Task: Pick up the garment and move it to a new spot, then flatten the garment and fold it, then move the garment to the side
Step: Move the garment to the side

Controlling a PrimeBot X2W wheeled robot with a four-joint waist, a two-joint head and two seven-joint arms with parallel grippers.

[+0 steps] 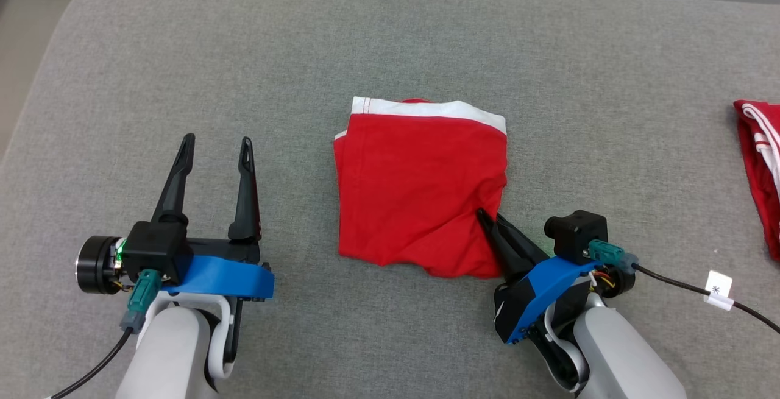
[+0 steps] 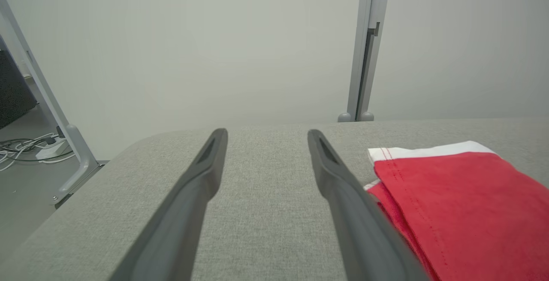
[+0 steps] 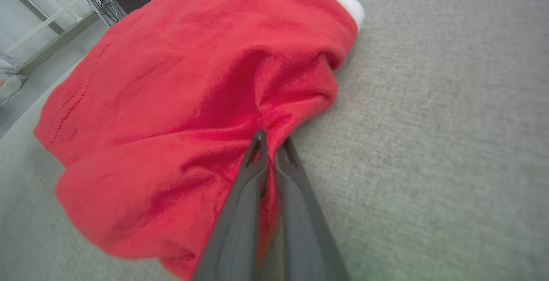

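In the head view, the left claw (image 1: 217, 139) lay low over the gray tabletop (image 1: 365, 39), its fingers spread wide and holding nothing. The folded red garment (image 1: 414, 192) sat to its right, apart from it. The right claw (image 1: 484, 215) angled in leftward, its fingers pressed together on the garment's near right corner. Another red cloth (image 1: 758, 161) lay well off to its right.

In the left wrist view, the left claw (image 2: 266, 132) gaped over bare tabletop (image 2: 266, 195). The garment (image 2: 463, 195) lay just beside its right finger, with a metal post (image 2: 364, 58) beyond.

In the right wrist view, the right claw (image 3: 273, 137) pinched a bunched ridge of garment (image 3: 193, 101), and red cloth showed between its fingers. Bare tabletop (image 3: 429, 143) lay to its right.
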